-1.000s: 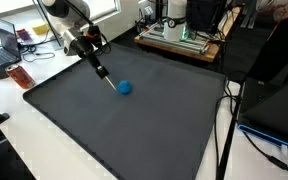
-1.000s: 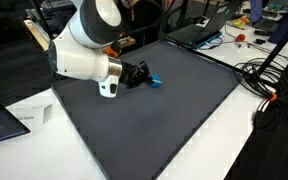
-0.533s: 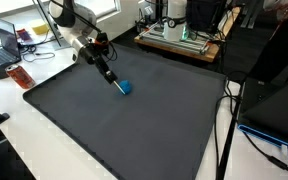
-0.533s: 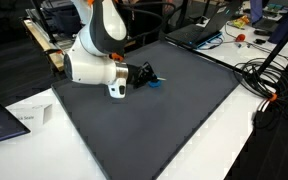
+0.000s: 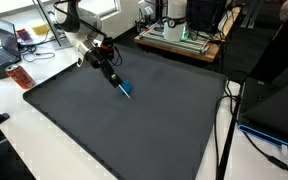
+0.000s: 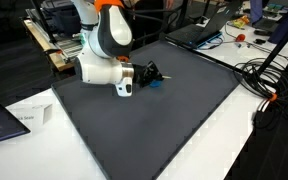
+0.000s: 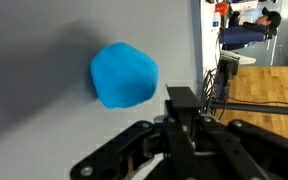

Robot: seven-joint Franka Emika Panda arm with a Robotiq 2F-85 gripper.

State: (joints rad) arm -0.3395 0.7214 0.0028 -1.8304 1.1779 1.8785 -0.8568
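Blue ball (image 6: pixel 157 83) (half-hidden) behind pincer (image 6: pixel 151 74)

Ball (image 7: pixel 124 75): bright, even blue, shaded darker along one edge; mat (image 7: pixel 44 130): plain dark grey, paler in the wrist view; gripper (image 7: pixel 182 98): black; arm (image 6: pixel 99 65): glossy white with an orange band and black joints; table (image 5: pixel 24 130): white; cables (image 6: pixel 269 75): black; floor (image 7: pixel 269 100): warm wood brown.
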